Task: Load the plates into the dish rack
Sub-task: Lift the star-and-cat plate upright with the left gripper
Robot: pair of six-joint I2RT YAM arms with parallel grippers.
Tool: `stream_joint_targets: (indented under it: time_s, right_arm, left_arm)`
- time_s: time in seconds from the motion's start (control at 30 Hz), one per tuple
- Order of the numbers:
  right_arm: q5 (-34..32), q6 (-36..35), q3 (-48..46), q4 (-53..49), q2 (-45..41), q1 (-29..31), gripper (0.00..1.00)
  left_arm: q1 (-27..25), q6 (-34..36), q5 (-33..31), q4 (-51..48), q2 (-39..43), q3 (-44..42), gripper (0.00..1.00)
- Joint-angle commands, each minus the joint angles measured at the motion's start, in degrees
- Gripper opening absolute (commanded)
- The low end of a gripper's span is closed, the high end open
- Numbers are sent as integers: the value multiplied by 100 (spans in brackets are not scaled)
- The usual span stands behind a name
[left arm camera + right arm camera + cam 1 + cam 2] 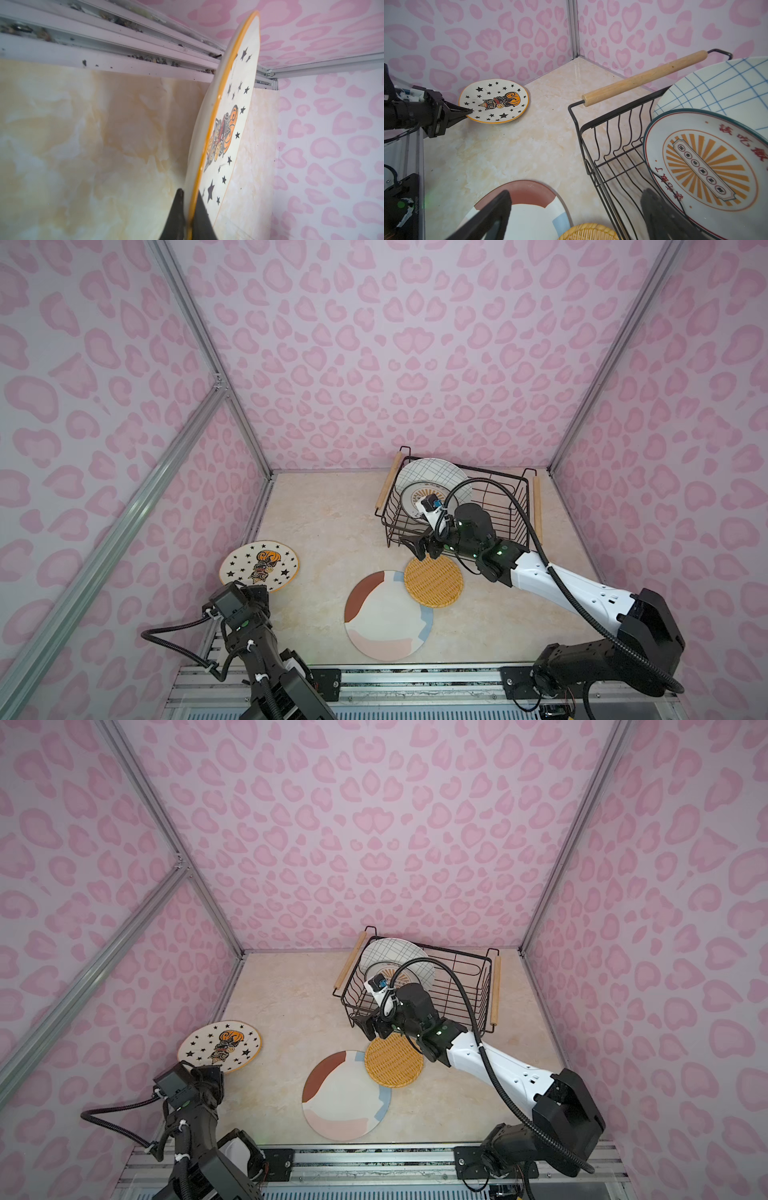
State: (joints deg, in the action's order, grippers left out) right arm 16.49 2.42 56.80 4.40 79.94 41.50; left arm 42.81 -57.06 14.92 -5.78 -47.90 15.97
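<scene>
Closest to the lens in the left wrist view, the left hand [189, 191] has its two dark fingers shut tight on the orange rim of the star plate [228, 124], one finger above the lip and one beneath. A rim pinch is probably the only purchase a flat plate offers, and it should let the plate be turned on edge later. In both top views this plate sits by the left wall, well apart from the dish rack [509, 506]. Whether it has left the desk [324, 522] I cannot tell. The rack stands at the back right of the desk, and two plates are already in it: the grid plate [432, 475] and, in front of it, the sunburst plate [708, 164]. Both stand on edge and lean at the rack's left end, where the wavy wires hold them up; the slots to their right are bare. The right hand [577, 195] is spread wide and holds nothing. It hovers just outside the rack's near left corner, above the far edge of the woven plate [433, 581]. That plate lies with its edge on top of the pastel-patch plate [386, 616], so it likely has to be lifted first. The spread fingers suit reaching for its rim. Three plates are yet to be loaded, so the task looks under halfway done.
</scene>
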Motion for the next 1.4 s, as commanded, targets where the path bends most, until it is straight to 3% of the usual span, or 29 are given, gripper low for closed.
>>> stream_joint_targets:
  time_s: [0.0,0.37,0.77,1.07,1.37]
  right_arm:
    - [-43,100,6,52,58,-11,97]
    - [-6,235,12,21,82,-78,97]
    - [169,684,270,-60,45,-313,98]
    - [555,1210,441,66,82,-645,96]
    - [589,1748,847,-337,101,-947,95]
  left_arm:
    - [-76,498,318,-71,25,91,4]
    - [-384,168,1057,745,-128,128,4]
    - [-653,-433,2006,1149,-157,1104,4]
    - [-1380,-733,2176,1449,-613,2227,4]
    - [-2217,-869,2798,2163,-758,2950,4]
